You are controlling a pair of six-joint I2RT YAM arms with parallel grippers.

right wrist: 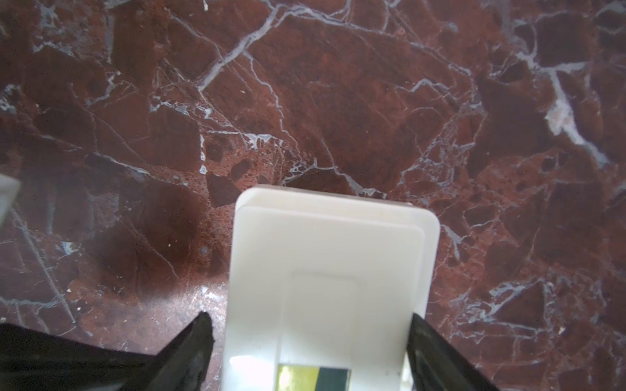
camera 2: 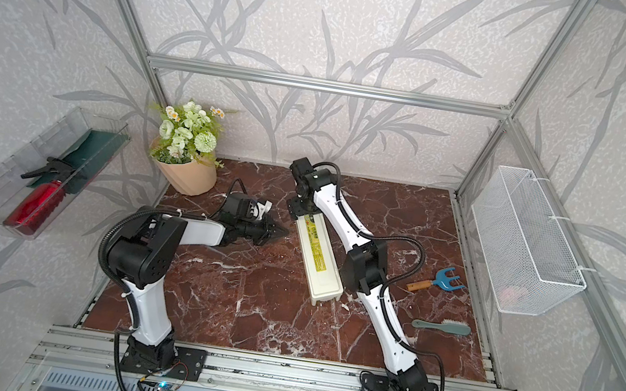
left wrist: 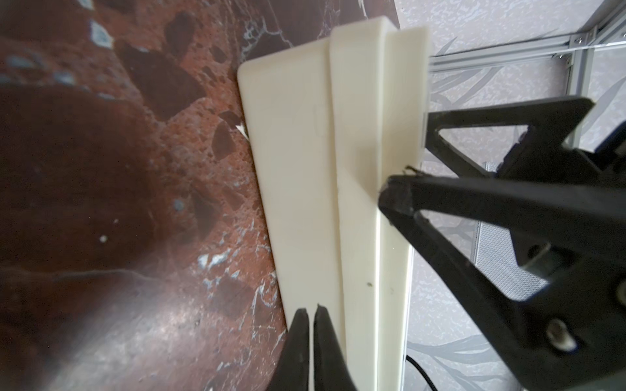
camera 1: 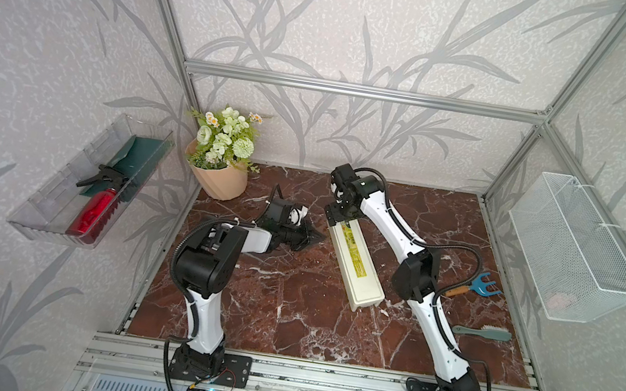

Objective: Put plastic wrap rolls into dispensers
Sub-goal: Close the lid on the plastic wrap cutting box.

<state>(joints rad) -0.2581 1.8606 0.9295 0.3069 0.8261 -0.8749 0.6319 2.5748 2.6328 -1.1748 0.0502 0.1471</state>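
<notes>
The dispenser [camera 1: 357,266] [camera 2: 324,265], a long cream box with a yellow-green label strip, lies flat on the marble table with its lid down. My right gripper [camera 1: 341,221] [right wrist: 309,320] stands open astride the box's far end. In the right wrist view a gap of table shows between one finger and the box wall [right wrist: 321,243]. My left gripper [camera 1: 316,238] [left wrist: 311,309] is shut on nothing, its tips at the box's left side [left wrist: 305,169]. The left wrist view also shows the right gripper's fingers [left wrist: 399,196] on either side of the box. The plastic wrap rolls are out of view.
A potted flower bunch [camera 1: 221,178] stands at the back left. A clear wall tray [camera 1: 47,215] holds a red spray bottle. A white wire basket [camera 1: 572,248] hangs on the right wall. A blue hand rake [camera 1: 479,284] and a grey-green brush [camera 1: 484,333] lie right of the right arm.
</notes>
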